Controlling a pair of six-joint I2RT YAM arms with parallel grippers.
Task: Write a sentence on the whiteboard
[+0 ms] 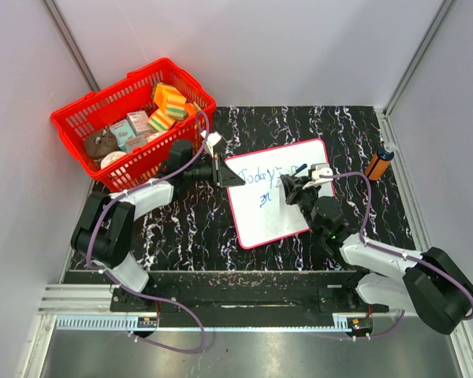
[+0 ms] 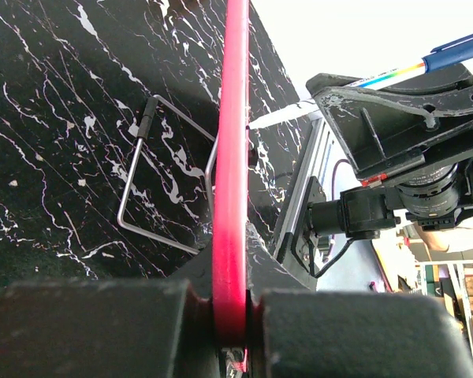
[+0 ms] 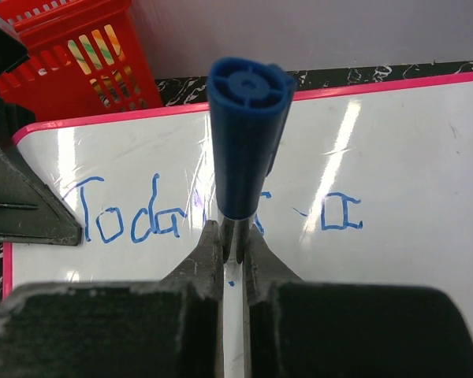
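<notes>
Whiteboard at centre of the top view, tilted up off the black marbled table, with the red basket at upper left and an orange cylinder at right. The sentence runs in blue along the board's upper part: "Today" is legible in the right wrist view, followed by strokes partly hidden behind the marker and a boxy "I"-like mark; a few smaller strokes below cannot be read.

Left gripper is clamped on the board's pink rim at the upper left corner, pinning the board. Right gripper is closed on a blue marker, held roughly upright over the written line; whether the tip touches the board cannot be seen.

Step in hand, as judged: writing, with the sentence apparently unfinished. The next stroke calls for placing the tip on bare white past the last marks, with light, even pressure, the left grip firm so the board does not slide.
</notes>
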